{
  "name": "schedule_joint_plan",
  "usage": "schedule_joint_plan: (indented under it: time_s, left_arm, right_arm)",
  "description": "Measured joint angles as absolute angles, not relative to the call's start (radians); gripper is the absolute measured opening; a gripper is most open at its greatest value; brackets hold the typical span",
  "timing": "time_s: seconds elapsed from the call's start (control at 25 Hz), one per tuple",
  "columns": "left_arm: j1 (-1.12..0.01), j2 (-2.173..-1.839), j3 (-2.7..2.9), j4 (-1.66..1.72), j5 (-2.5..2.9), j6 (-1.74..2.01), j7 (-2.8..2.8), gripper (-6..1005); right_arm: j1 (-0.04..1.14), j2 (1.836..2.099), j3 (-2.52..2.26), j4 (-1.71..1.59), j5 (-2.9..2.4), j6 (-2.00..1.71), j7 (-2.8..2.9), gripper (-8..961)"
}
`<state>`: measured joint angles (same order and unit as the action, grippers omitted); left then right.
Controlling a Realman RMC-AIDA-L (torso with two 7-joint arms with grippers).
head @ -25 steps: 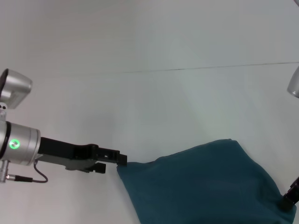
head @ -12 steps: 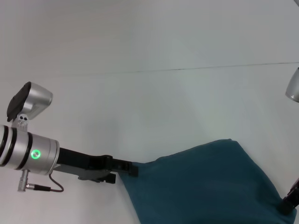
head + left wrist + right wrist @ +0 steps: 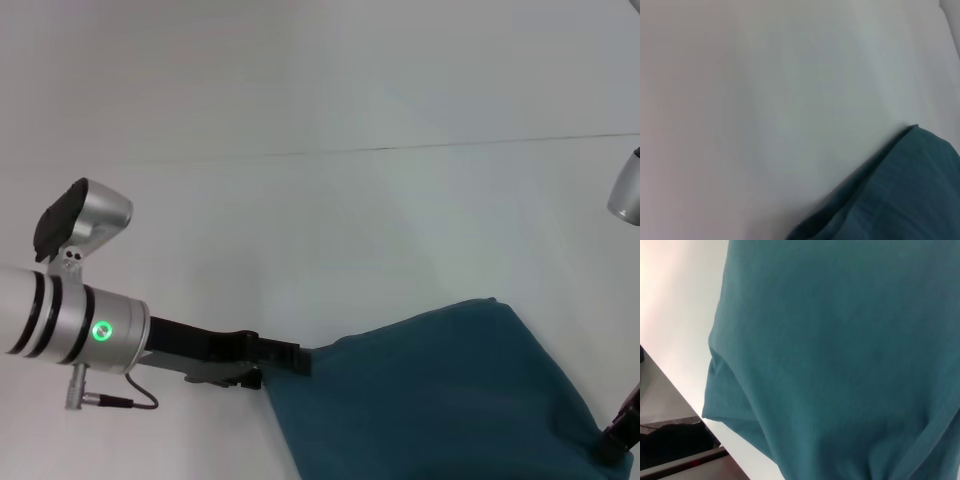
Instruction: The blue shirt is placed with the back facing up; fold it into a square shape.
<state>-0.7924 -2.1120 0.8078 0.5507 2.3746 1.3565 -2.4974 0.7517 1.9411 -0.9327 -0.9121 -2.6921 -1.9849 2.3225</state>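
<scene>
The left claw [image 3: 285, 357], its fingers not clearly seen, has been moved against the far-left corner of the blue shirt [image 3: 450, 400], which is spread on the table [image 3: 300, 230] between it and the right claw [image 3: 620, 425], so a fold is probably being prepared.

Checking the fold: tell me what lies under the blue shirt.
The blue shirt rests on the white table. Whatever lies beneath its folded cloth is covered and cannot be seen.

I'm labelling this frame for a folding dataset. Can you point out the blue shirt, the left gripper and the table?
blue shirt [image 3: 440, 395]: head view, middle of the spread fabric.
left gripper [image 3: 290, 358]: head view, black tip at the shirt's left edge.
table [image 3: 330, 220]: head view, bare white surface beyond the shirt.
</scene>
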Motion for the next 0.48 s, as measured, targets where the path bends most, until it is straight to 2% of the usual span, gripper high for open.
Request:
schedule_joint_plan:
  time_s: [0.48]
  left_arm:
    - [-0.813,-2.112,0.834,0.523,2.373,1.325,-2.491,880]
  right_arm:
    - [0.748,1.942,-0.933,-0.917,-2.692,-1.983,2.322,26]
